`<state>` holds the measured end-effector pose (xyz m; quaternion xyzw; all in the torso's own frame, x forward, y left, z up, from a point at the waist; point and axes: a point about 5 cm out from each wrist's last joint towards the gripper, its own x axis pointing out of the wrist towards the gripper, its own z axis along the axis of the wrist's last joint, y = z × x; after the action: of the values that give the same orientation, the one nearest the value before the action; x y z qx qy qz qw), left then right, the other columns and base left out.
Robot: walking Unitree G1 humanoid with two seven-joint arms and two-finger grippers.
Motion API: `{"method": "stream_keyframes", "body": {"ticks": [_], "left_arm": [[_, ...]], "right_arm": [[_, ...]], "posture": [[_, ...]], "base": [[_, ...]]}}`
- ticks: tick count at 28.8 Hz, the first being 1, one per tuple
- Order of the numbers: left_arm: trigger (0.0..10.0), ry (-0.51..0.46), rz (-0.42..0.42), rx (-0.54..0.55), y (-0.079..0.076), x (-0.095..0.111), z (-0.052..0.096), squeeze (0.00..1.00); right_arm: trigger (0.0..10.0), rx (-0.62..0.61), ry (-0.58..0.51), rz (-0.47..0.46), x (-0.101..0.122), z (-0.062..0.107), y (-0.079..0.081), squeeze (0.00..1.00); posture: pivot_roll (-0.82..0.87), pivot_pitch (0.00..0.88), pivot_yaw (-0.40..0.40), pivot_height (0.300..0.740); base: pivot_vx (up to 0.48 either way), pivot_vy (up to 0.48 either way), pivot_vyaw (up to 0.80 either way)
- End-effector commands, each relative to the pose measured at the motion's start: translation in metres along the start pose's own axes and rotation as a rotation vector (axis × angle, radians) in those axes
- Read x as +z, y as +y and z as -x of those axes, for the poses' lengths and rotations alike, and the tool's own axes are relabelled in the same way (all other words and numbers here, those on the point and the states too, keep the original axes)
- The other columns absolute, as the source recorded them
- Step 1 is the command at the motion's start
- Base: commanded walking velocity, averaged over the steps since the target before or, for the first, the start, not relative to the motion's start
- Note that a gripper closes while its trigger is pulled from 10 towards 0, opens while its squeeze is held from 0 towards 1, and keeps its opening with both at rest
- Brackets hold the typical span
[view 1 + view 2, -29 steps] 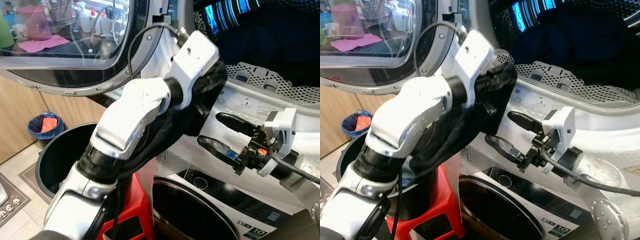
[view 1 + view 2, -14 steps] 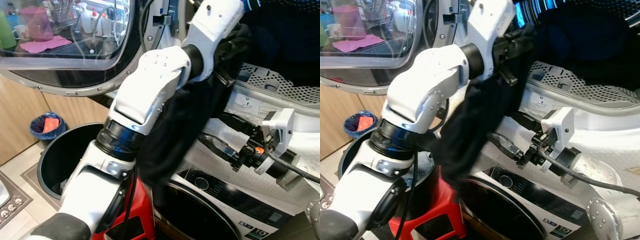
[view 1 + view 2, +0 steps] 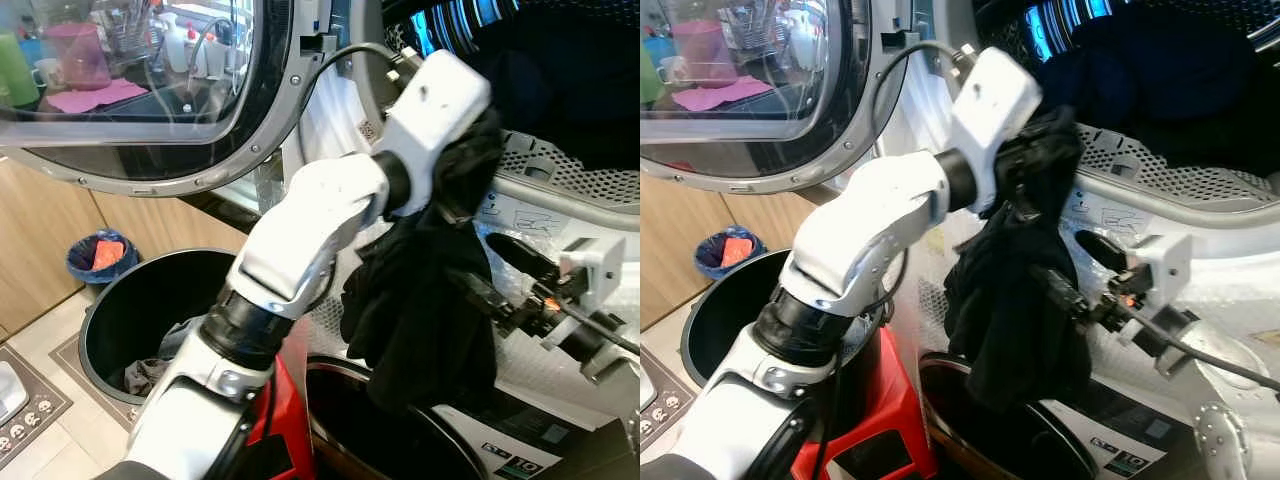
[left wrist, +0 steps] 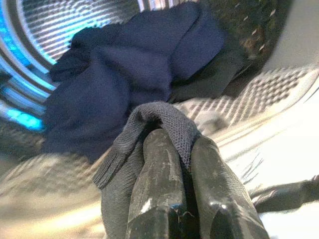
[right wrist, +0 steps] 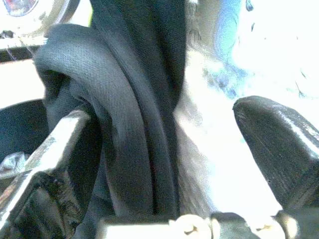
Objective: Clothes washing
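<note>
My left gripper is shut on a fold of a black garment at the mouth of the washer drum. The cloth wraps over the fingertips and hangs down in a long bunch in front of the machine. Dark navy clothes lie deep inside the drum. My right gripper is open just right of the hanging garment. Its lower finger is partly in front of the cloth, and in the right wrist view the black garment hangs between the two fingers.
The round glass door stands open at the upper left. On the floor below it is a black laundry bin with some cloth inside. A red stool and a second machine's front are nearby. A small blue bin sits against the cabinets.
My left arm stayed at the drum mouth with the garment, moving only slightly. The cloth now hangs across the right gripper's fingers. The right gripper has shifted slightly right.
</note>
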<state>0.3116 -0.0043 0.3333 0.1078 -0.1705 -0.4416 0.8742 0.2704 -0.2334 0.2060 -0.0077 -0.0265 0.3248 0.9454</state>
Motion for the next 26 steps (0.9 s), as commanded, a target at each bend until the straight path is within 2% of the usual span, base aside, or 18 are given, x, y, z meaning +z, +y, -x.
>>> {"method": "stream_keyframes", "body": {"ticks": [1, 3, 5, 8, 12, 13, 20, 22, 26], "left_arm": [[10.0, -0.025, -0.039, 0.002, -0.005, 0.01, 0.004, 0.0], [10.0, -0.028, -0.035, 0.012, -0.008, 0.01, 0.01, 0.0], [10.0, -0.038, -0.033, 0.016, -0.01, 0.011, 0.011, 0.0], [10.0, -0.064, -0.038, -0.005, -0.017, 0.016, 0.004, 0.0], [10.0, -0.079, -0.042, -0.015, -0.02, 0.019, -0.002, 0.0], [10.0, -0.092, -0.051, -0.011, -0.019, 0.022, -0.007, 0.0], [10.0, -0.103, -0.069, 0.022, -0.016, 0.026, -0.012, 0.0], [10.0, -0.113, -0.069, 0.029, -0.015, 0.029, -0.013, 0.0], [10.0, -0.131, -0.07, 0.023, -0.016, 0.032, -0.016, 0.0]], "right_arm": [[10.0, -0.015, 0.041, 0.005, -0.004, 0.011, -0.01, 0.0], [10.0, 0.039, 0.1, 0.002, -0.007, 0.018, -0.012, 0.0], [10.0, 0.061, 0.117, 0.001, -0.008, 0.019, -0.011, 0.0], [10.0, 0.164, 0.137, -0.027, -0.009, 0.016, 0.0, 0.0], [10.0, 0.193, 0.146, -0.016, -0.01, 0.015, 0.005, 0.0], [10.0, 0.211, 0.134, -0.025, -0.008, 0.012, 0.012, 0.0], [10.0, 0.198, 0.083, -0.032, -0.004, 0.002, 0.026, 0.0], [10.0, 0.206, 0.027, -0.053, 0.002, -0.004, 0.035, 0.0], [10.0, 0.182, -0.027, -0.067, 0.009, -0.012, 0.042, 0.0]], "posture": [[0.01, 0.102, -0.027, 0.74], [0.03, 0.098, -0.032, 0.74], [0.03, 0.094, -0.035, 0.74], [0.03, 0.088, -0.034, 0.74], [0.02, 0.084, -0.03, 0.74], [0.02, 0.084, -0.026, 0.74], [0.0, 0.081, -0.022, 0.74], [0.0, 0.077, -0.016, 0.74], [-0.01, 0.075, -0.011, 0.74]], "base": [[0.0, 0.0, 0.0], [0.0, 0.0, 0.0], [0.0, 0.0, 0.0], [0.0, 0.0, 0.0], [0.0, 0.0, 0.0], [0.0, 0.0, 0.0], [0.0, 0.0, 0.0], [0.0, 0.0, 0.0], [0.0, 0.0, 0.0]]}}
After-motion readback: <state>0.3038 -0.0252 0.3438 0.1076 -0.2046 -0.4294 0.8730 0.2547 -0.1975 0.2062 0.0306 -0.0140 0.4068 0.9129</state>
